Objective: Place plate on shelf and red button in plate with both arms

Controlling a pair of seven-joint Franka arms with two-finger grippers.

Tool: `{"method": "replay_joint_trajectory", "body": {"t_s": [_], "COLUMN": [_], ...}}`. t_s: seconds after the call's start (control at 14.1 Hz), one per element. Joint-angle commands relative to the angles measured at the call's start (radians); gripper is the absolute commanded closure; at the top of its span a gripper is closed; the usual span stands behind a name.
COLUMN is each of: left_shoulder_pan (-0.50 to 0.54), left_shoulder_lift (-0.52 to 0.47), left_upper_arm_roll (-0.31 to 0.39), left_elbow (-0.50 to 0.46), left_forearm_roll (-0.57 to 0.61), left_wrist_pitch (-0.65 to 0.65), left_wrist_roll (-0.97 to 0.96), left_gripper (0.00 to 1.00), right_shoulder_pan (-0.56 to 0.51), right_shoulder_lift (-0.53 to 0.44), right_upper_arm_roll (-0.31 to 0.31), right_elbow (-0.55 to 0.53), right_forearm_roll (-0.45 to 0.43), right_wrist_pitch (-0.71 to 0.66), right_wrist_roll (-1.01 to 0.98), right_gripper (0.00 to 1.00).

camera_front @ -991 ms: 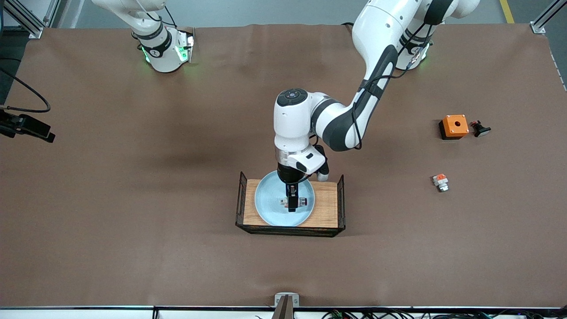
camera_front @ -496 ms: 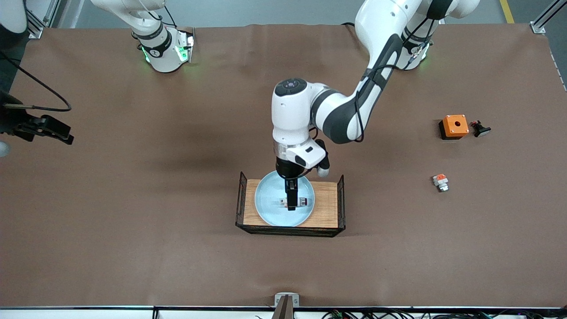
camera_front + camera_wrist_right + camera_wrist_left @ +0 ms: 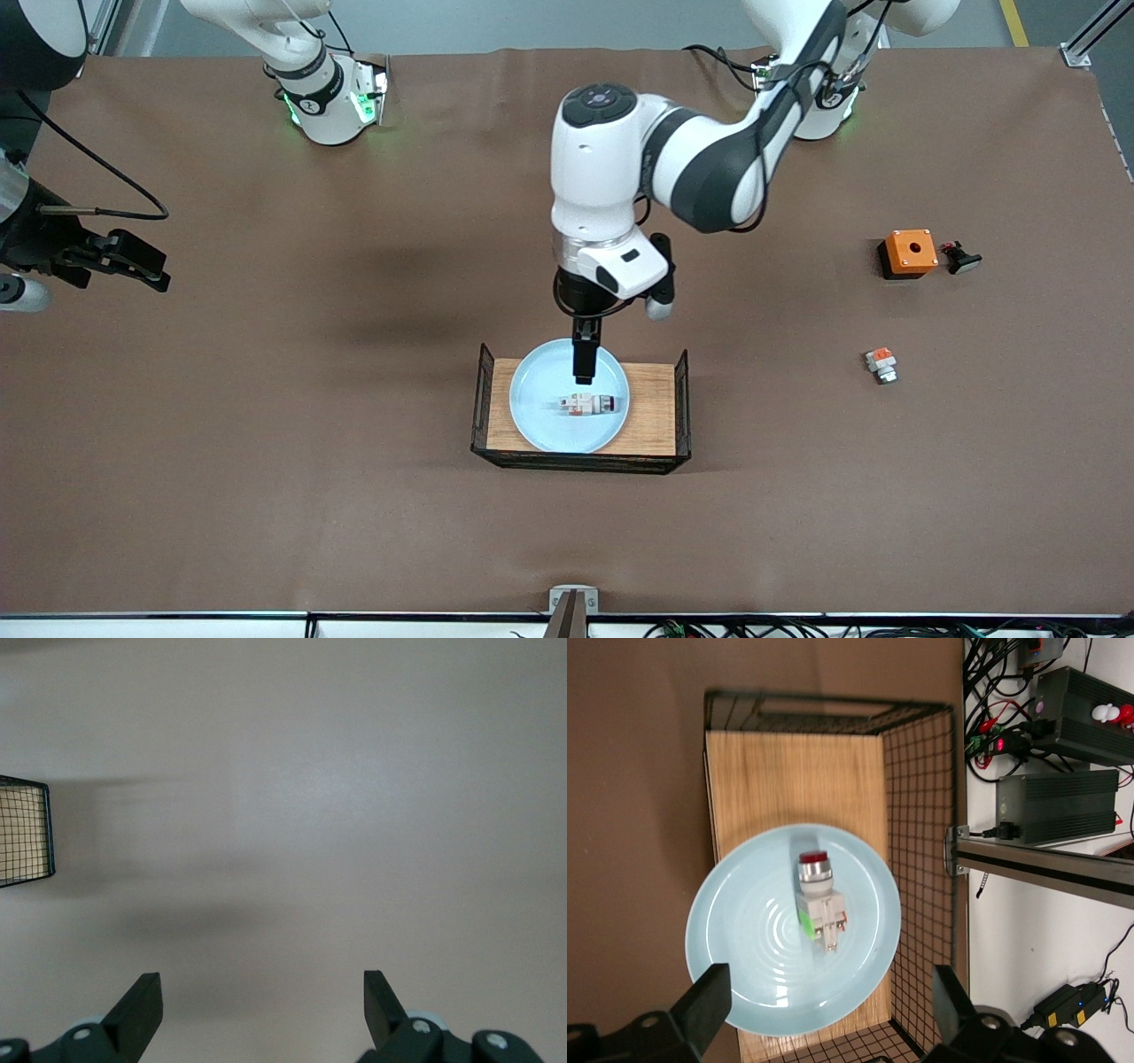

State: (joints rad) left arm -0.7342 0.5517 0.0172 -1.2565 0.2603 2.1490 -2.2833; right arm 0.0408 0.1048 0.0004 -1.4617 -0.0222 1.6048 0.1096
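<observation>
Left gripper [image 3: 584,377] hangs fingers-down at mid-table, jaws spread wide; right gripper [image 3: 263,1010] hovers, jaws apart.

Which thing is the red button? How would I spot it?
Find the wooden tray with wire ends mid-table, holding a pale blue plate. The red button lies on that plate, below the left gripper. It is longer than the stubby white-and-orange piece lying alone on the table.
</observation>
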Motion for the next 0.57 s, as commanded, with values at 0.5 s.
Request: {"method": "replay_joint_trajectory", "body": {"t_s": [0.5], "left_shoulder_pan": [0.284], "left_shoulder_lift": [-0.263], "left_upper_arm_roll": [-0.007], "left_elbow": [-0.021], "left_forearm_roll": [-0.214], "left_wrist_pitch": [-0.4], "left_wrist_roll": [0.644], "left_gripper": [0.0], "right_shoulder_pan": [-0.005], "right_shoulder_lift": [-0.188], "right_upper_arm_roll": [0.001], "right_elbow": [-0.183], "right_forearm_roll": [-0.004], "right_wrist_pitch": [0.017], "right_wrist_roll": [0.048], "right_gripper": [0.0]}}
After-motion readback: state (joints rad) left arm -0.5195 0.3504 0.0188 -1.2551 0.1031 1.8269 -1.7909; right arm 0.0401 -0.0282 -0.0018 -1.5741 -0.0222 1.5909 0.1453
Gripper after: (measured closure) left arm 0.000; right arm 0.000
